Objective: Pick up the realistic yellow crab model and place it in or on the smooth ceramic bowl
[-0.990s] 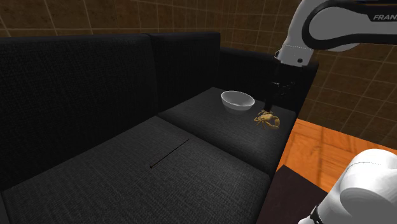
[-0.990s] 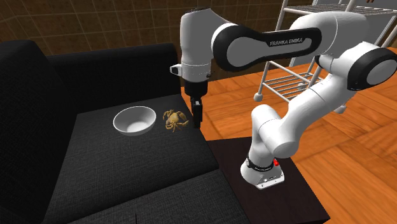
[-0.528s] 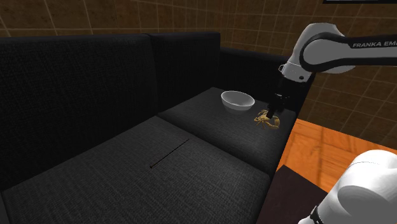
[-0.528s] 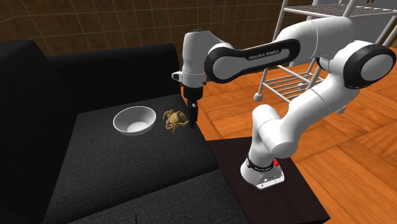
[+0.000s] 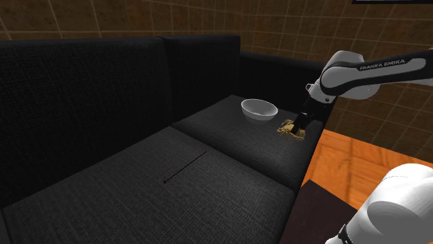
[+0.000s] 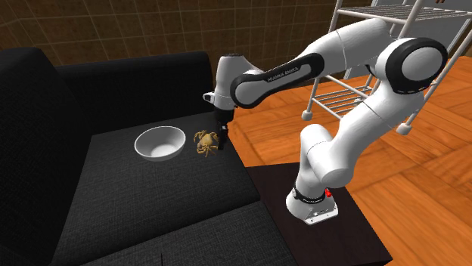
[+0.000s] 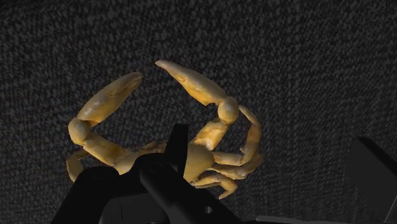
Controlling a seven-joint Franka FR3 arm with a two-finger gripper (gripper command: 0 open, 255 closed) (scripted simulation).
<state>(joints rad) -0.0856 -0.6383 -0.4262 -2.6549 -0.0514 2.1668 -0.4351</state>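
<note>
In the wrist view the gripper (image 7: 267, 137) was open, its two black fingers (image 7: 177, 143) standing well apart and clasping nothing. The yellow crab (image 7: 194, 159) lay on the dark woven sofa cushion (image 7: 305, 57) right below it. The crab was off to one side of the gap rather than centred in it. One finger crossed in front of its shell, its legs reached a little into the space between the fingers, and the other finger stood clear of it. Both claws curved away from the gripper.

In the second exterior view the gripper (image 6: 223, 134) was low at the seat's edge, just beside the crab (image 6: 206, 141) on that view's right. The white bowl (image 6: 160, 143) sat upright on the same cushion just beyond the crab, near it but apart.

The shoulder view showed the same order: gripper (image 5: 300, 125), crab (image 5: 290, 129), then bowl (image 5: 259, 109) towards the black sofa (image 5: 139, 83) backrest. Behind the arm were an orange wooden floor (image 6: 423, 189) and a white wire rack (image 6: 340, 94). A brown tiled wall (image 5: 277, 28) closed the scene.
</note>
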